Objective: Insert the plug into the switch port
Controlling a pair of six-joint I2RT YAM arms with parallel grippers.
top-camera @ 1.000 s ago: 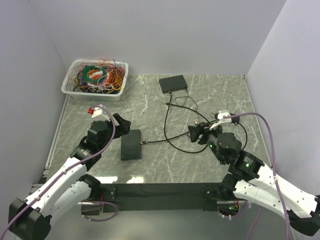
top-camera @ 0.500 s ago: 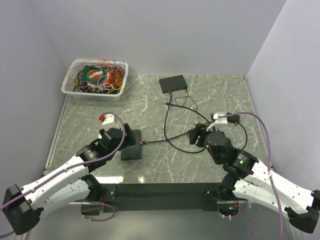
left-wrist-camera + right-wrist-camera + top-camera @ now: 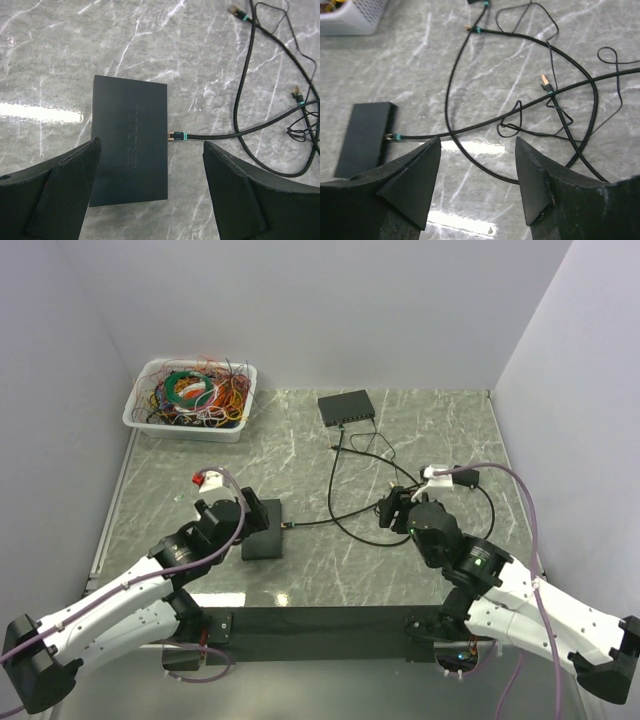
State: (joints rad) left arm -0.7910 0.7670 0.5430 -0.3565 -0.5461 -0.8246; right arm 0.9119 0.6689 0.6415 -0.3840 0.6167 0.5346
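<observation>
A flat black switch (image 3: pixel 263 529) lies on the marble table left of centre; it also shows in the left wrist view (image 3: pixel 131 139) and the right wrist view (image 3: pixel 364 137). A gold plug with a teal collar (image 3: pixel 177 135) on a black cable (image 3: pixel 340 517) sits at the switch's right edge; whether it is seated in a port I cannot tell. My left gripper (image 3: pixel 150 192) is open and empty, hovering over the switch. My right gripper (image 3: pixel 477 175) is open and empty above the cable loops. It shows in the top view (image 3: pixel 390 510) too.
A second black switch (image 3: pixel 346 407) sits at the back centre with cables leading from it. Loose plug ends (image 3: pixel 545 80) lie among tangled black cables (image 3: pixel 400 465) on the right. A white basket of coloured wires (image 3: pixel 190 398) stands at the back left.
My left gripper has moved slightly toward the front, over the switch. My right gripper has lowered slightly. The switch and cable have not moved.
</observation>
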